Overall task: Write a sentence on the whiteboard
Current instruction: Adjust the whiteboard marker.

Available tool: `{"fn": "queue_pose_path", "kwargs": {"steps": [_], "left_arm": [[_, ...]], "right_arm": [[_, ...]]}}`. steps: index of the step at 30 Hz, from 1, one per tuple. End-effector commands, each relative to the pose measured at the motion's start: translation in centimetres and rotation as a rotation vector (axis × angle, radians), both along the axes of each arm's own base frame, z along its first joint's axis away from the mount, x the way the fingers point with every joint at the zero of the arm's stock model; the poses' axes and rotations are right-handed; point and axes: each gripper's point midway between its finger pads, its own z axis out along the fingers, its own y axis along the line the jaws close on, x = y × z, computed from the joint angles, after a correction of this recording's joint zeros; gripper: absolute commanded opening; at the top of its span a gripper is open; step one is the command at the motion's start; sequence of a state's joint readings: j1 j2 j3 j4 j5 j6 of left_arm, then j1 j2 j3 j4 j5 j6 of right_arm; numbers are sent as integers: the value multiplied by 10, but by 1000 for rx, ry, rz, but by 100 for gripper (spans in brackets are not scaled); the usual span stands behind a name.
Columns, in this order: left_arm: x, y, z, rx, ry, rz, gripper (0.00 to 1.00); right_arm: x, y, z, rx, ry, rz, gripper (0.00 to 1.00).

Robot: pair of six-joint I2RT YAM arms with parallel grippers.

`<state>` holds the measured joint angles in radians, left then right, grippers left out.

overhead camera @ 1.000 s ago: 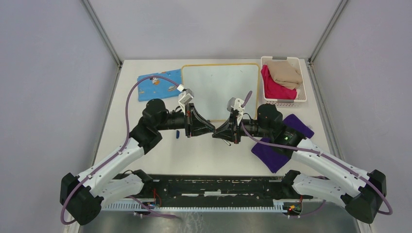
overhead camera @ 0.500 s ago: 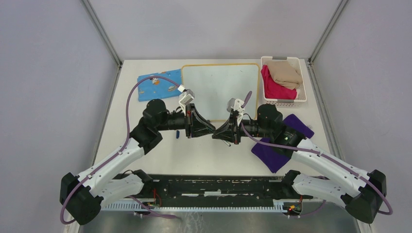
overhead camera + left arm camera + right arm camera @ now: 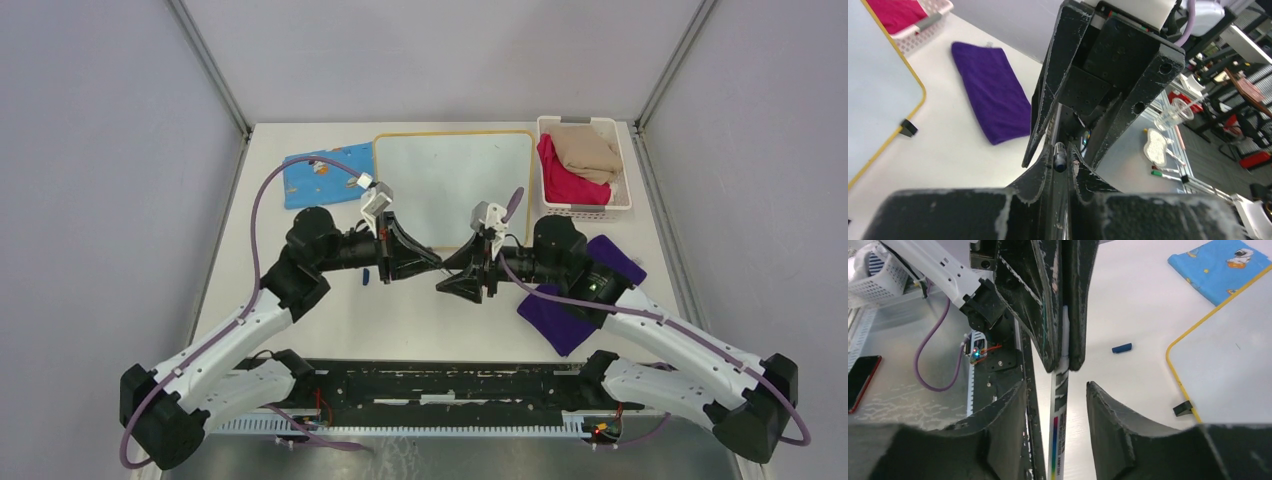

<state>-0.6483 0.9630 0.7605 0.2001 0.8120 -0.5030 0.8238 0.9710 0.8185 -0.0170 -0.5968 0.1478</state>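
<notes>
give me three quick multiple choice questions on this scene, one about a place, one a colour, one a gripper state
1. Where does the blue patterned cloth lie relative to the whiteboard?
A. on top of it
B. on its right-arm side
C. on its left-arm side

2. What colour is the whiteboard's rim?
A. yellow
B. red
C. green

3. What holds the marker?
A. the right gripper alone
B. the left gripper, with the right gripper open around it
C. nothing; it lies on the table

Answers:
1 C: the top view shows it by the board's left edge.
2 A: a thin yellow edge frames the white.
3 B: the right wrist view shows the left fingers clamped on it and the right ones apart.
</notes>
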Motion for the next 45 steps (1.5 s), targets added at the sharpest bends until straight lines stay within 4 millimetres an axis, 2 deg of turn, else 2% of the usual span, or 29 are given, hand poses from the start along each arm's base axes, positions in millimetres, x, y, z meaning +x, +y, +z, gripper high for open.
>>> {"fn": "queue_pose_path", "kwargs": {"steps": [1,2,4,10,14,20,26,32,38,45], "left_arm": [[6,10,65,-147,-138,112,2],[10,13,74,-165,-146,150,2],[17,22,93,-213,-156,238,2],[34,58,147,-405,-157,484,2],[34,77,180,-563,-135,551,2],[23,84,213,-746,-84,492,2],[21,77,224,-795,-45,421,2],[24,72,226,-802,-30,402,2],[21,74,231,-811,-39,398,2],[24,72,227,-788,-32,408,2]], "right_arm": [[10,-8,54,124,-121,-89,60],[12,-13,64,150,-138,-120,69],[17,-23,82,204,-166,-190,75],[20,-44,127,368,-185,-307,77],[20,-43,154,493,-137,-288,77],[7,-26,201,693,-35,-98,77],[5,-15,237,810,19,18,78],[10,-5,257,841,36,61,72],[16,-2,261,837,46,55,57],[23,4,260,813,83,59,47]]}}
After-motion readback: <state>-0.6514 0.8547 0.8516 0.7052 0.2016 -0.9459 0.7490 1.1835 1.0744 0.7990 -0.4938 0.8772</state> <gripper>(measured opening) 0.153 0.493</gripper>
